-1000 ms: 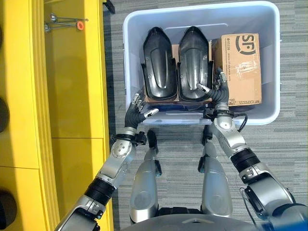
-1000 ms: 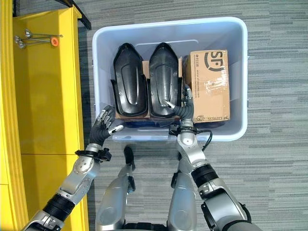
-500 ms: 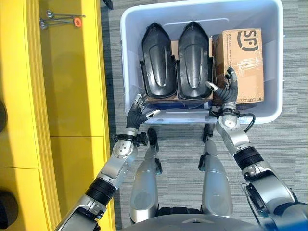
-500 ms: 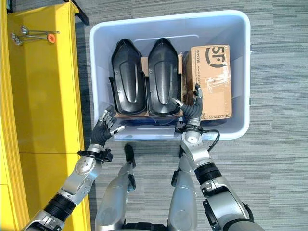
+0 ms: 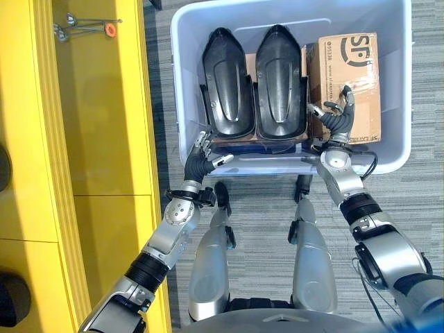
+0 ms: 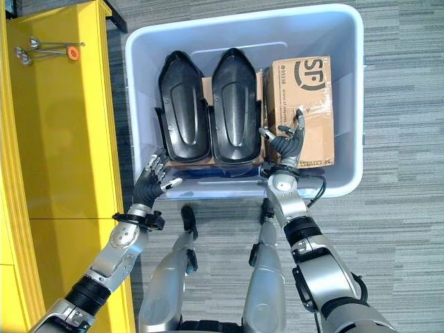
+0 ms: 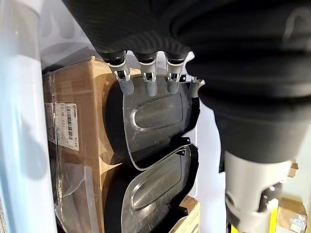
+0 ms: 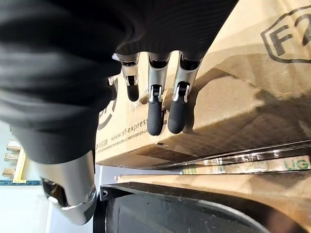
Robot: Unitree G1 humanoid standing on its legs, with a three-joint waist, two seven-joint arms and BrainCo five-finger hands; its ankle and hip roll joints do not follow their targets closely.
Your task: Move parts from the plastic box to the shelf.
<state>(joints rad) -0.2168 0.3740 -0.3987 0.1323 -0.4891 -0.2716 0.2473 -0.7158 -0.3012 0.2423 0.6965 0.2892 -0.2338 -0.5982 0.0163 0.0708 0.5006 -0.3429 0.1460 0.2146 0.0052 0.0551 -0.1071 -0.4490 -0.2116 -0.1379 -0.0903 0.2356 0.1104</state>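
The floor (image 5: pixel 277 201) is grey striped carpet. A yellow shelf (image 5: pixel 97 139) fills the left side of the eye views. The plastic box (image 5: pixel 395 83), pale blue-grey, sits on the floor in the upper centre and right of the frame.

**Contents of the box**
- Two black moulded parts lie side by side in the left and centre of the box: the left black part (image 5: pixel 227 82) and the right black part (image 5: pixel 279 80). They touch along their long edges and rest on brown cardboard.
- A cardboard carton (image 5: pixel 347 76) fills the right portion of the box, just beside the right black part.
- No part is on the shelf yet. A small metal item with an orange tag (image 5: pixel 83 29) lies on the shelf in the upper left of the frame.

**Hand state**
- The right hand (image 5: pixel 336 114) is inside the box, over the near lower edge of the carton. Its fingers (image 8: pixel 155 114) are spread and only lightly bent, close against the carton face, and it holds nothing.
- The left hand (image 5: pixel 201 154) hovers at the near left corner of the box rim, fingers relaxed and apart, and empty.

**Step in hand (judgement)**
The reach into the box is under way and no grasp is made.
1. Settle on one item before closing either hand.
2. The carton is broad, so a hold on opposite sides with both hands would probably suit it better than a one-hand pinch.
3. Lift straight up to clear the box wall.
4. Avoid dragging the neighbouring right black part.
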